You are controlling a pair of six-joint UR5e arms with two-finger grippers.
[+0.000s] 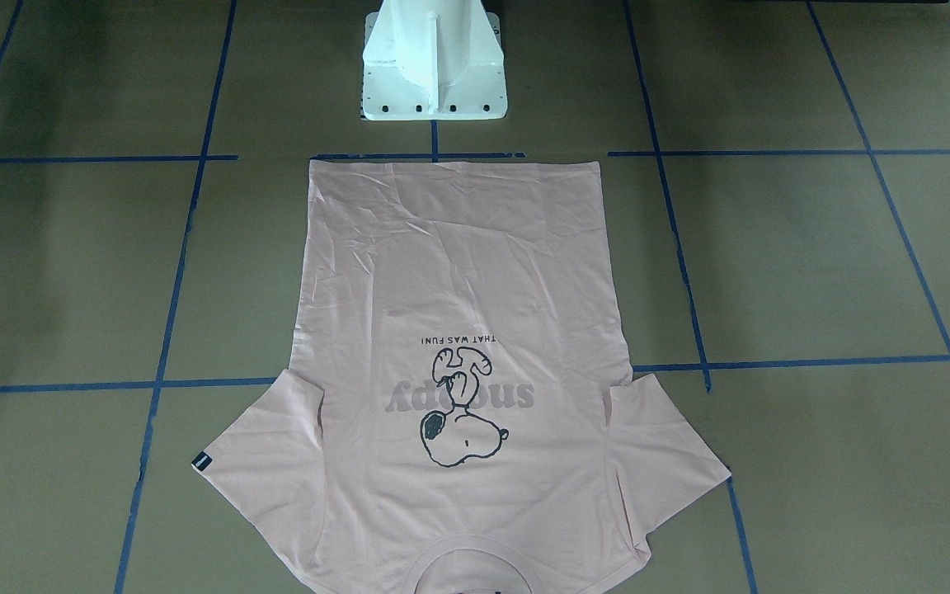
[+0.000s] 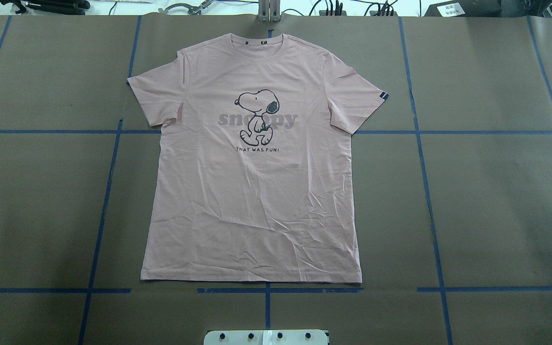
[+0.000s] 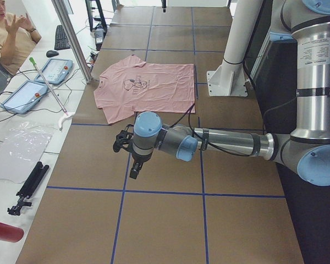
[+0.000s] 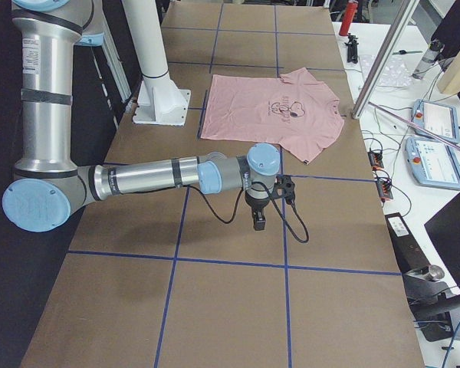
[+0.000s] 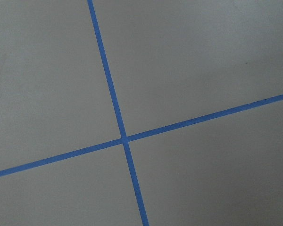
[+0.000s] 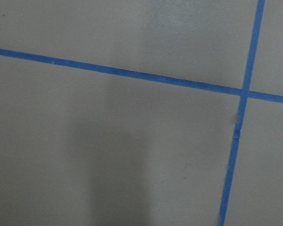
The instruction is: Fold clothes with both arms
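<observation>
Left arm (image 3: 225,143) reaches out well above the brown surface (image 2: 496,191), well apart from the shirt (image 2: 252,191), on the robot's left end. Its jaws point down above a blue tape line (image 3: 126,170). They show only in the side view, so I cannot tell whether they are wide or narrow. The left wrist view shows just bare surface and a tape crossing (image 5: 124,139).

The pink shirt lies flat in the middle of the surface, print side up and both sleeves spread. Its collar (image 2: 257,40) is at the far edge, away from the robot. Its hem (image 2: 252,280) is toward the white pedestal (image 1: 434,66), just short of a tape line. The dog print (image 2: 257,117) sits on the chest and there are creases across the lower half. A small black tag (image 2: 384,96) is on the sleeve on the robot's right.

Right arm (image 4: 153,176) stretches over the surface at the robot's right end, also well apart from the shirt. Its jaws hang down, and again I cannot tell their state. The right wrist view shows only surface and tape.
</observation>
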